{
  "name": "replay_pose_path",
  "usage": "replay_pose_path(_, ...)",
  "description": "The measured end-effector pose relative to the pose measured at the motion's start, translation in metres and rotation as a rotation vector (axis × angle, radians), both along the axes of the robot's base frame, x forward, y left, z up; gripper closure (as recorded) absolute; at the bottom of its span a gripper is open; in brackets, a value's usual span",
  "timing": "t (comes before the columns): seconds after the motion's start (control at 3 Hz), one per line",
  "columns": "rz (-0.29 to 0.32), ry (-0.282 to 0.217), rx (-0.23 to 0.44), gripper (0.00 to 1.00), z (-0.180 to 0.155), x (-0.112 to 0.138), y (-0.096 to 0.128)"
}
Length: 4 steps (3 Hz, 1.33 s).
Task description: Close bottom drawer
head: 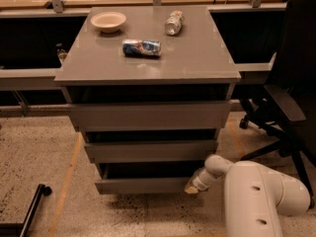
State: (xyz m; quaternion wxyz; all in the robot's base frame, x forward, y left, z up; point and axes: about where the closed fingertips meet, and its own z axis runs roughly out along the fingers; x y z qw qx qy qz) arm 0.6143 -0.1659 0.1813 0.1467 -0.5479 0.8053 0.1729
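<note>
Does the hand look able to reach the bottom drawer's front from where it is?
Probably yes: the hand sits at the right end of the bottom drawer front, with nothing visible between them.

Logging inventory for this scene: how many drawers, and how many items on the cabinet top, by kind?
Drawers: 3 (top drawer, middle drawer, bottom drawer)
Bowl: 1
Drink containers: 2 (blue can, silvery container)
Total: 6
The hand sits by the bottom drawer's right front corner.
</note>
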Motion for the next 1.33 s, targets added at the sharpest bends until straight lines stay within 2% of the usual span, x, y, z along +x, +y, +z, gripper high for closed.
replay_pose_path(1.0,0.006,0.012,0.004,0.15,-0.0061,-0.0057,0.005)
replay_pose_path(1.33,0.008,0.016,0.005,0.0,-0.0082,-0.0077,0.0068)
